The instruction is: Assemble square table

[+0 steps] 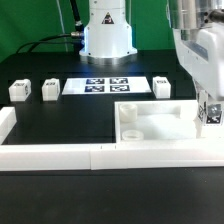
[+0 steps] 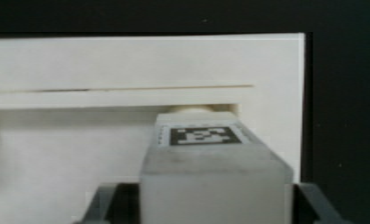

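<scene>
As we hold one leg (image 2: 205, 165) by the tabletop (image 1: 150, 120), we think the step is fitting this leg into a corner hole. The tabletop lies on the black counter (image 1: 60, 120), toward 4 o'clock in the exterior view. The leg is at its 3 o'clock side. Our claw (image 1: 210, 118) is closed only as wide as the leg and grips it on both sides. Next we must let go of the leg.
</scene>
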`<state>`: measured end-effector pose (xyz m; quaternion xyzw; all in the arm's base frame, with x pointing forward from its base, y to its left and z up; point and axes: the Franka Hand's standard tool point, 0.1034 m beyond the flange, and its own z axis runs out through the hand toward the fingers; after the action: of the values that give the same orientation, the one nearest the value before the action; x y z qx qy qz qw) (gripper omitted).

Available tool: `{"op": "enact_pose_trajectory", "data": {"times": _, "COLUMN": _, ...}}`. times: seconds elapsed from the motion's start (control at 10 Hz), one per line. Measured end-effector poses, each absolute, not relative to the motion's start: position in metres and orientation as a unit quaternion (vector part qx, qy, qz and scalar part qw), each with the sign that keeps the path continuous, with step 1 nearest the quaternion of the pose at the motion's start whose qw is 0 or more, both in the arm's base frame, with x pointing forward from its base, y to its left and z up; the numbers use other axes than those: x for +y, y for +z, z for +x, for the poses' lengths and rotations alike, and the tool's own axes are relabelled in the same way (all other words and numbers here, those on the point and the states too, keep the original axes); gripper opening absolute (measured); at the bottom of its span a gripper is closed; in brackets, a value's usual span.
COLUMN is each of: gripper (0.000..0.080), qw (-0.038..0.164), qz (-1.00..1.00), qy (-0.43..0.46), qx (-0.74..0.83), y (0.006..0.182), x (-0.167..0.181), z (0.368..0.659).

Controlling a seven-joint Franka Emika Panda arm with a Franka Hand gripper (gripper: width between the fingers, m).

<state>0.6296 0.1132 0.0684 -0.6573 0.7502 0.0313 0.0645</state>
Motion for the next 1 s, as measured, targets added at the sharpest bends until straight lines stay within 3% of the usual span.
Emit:
{"op": "enact_pose_trajectory", "data": {"times": 0.3, "gripper": 0.0291, "qw": 0.068, "qz": -0.582, "qy": 0.035, "qx": 0.81, "y": 0.0689, "x": 0.112, "z": 0.6283}}
{"op": "enact_pose_trajectory", "data": {"times": 0.4, "gripper": 0.0349, "qw": 0.069, "qz": -0.553, "qy": 0.04, "qx": 0.829, "y": 0.0681, "x": 0.1137, "z": 0.6277}}
{"op": "enact_pose_trajectory", "data": {"times": 0.5, "gripper": 0.0483, "qw": 0.069, "qz": -0.567, "qy": 0.039, "qx": 0.82, "y": 0.0678, "x": 0.114, "z": 0.6275}}
{"op": "enact_pose_trajectory", "data": {"times": 0.6, "gripper": 0.0483, "qw": 0.069, "qz": -0.568, "qy": 0.039, "qx": 0.82, "y": 0.0677, "x": 0.1143, "z": 0.6274}}
{"op": "enact_pose_trajectory", "data": {"times": 0.7, "gripper": 0.0613, "qw": 0.069, "qz": -0.568, "qy": 0.039, "qx": 0.819, "y": 0.0676, "x": 0.1145, "z": 0.6273}}
{"op": "enact_pose_trajectory", "data": {"times": 1.0, "gripper": 0.0647, "qw": 0.07, "qz": -0.573, "qy": 0.039, "qx": 0.816, "y": 0.0687, "x": 0.1159, "z": 0.6272}}
